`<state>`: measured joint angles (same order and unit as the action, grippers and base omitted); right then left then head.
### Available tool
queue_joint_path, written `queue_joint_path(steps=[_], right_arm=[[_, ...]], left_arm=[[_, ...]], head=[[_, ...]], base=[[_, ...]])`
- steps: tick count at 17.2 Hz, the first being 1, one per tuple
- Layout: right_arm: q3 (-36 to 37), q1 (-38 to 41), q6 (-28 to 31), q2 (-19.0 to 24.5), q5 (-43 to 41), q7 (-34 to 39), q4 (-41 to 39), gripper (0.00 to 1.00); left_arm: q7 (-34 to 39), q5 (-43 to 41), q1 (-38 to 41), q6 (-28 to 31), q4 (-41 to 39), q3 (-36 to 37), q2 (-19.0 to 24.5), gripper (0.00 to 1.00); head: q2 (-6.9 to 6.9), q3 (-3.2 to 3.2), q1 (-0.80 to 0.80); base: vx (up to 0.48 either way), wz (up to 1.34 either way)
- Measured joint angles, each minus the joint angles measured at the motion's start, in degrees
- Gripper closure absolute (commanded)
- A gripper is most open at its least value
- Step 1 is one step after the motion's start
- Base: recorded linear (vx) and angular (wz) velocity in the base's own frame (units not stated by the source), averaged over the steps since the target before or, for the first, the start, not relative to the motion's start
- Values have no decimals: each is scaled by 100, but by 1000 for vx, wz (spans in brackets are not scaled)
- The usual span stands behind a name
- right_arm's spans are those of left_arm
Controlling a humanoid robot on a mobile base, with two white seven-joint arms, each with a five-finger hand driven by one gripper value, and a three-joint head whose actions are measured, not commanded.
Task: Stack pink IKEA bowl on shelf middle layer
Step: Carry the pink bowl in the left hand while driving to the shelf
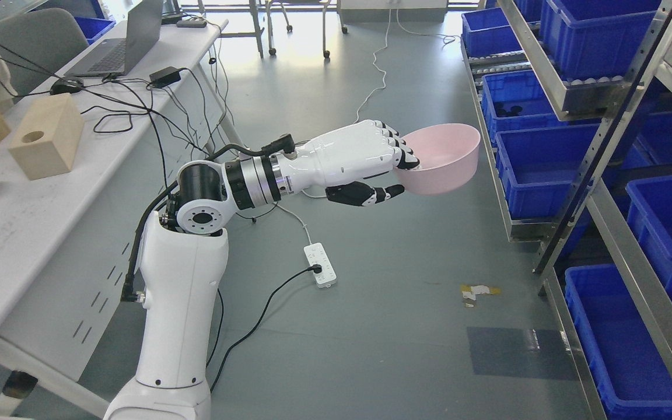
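My left hand [401,174] is shut on the near rim of a pink bowl [447,160], fingers over the rim inside and thumb under it. The arm reaches from the lower left across the floor and holds the bowl in the air, upright, just left of the metal shelf rack [598,146]. The bowl hangs level with the shelf layer of blue bins [537,169] and is apart from the rack. The right arm is not in view.
The rack on the right holds several blue bins on slanted layers. A white table [50,192] on the left carries a wooden block [47,143], a laptop [123,44] and cables. A power strip [319,264] and cords lie on the grey floor.
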<state>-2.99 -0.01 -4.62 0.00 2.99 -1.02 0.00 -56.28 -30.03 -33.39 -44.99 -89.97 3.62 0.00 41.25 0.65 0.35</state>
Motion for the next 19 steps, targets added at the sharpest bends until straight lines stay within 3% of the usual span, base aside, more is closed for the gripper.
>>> queue_joint_path(steps=[5, 19], right_arm=[[0, 0, 0, 0, 0, 1, 0, 0], [0, 4, 0, 0, 0, -2, 0, 0]], left_arm=[[16, 29, -27, 0, 1, 112, 0, 94], [67, 102, -66, 0, -28, 413, 0, 93]], head=[[0, 0, 0], [0, 0, 0]], base=[[84, -699], [78, -1287]])
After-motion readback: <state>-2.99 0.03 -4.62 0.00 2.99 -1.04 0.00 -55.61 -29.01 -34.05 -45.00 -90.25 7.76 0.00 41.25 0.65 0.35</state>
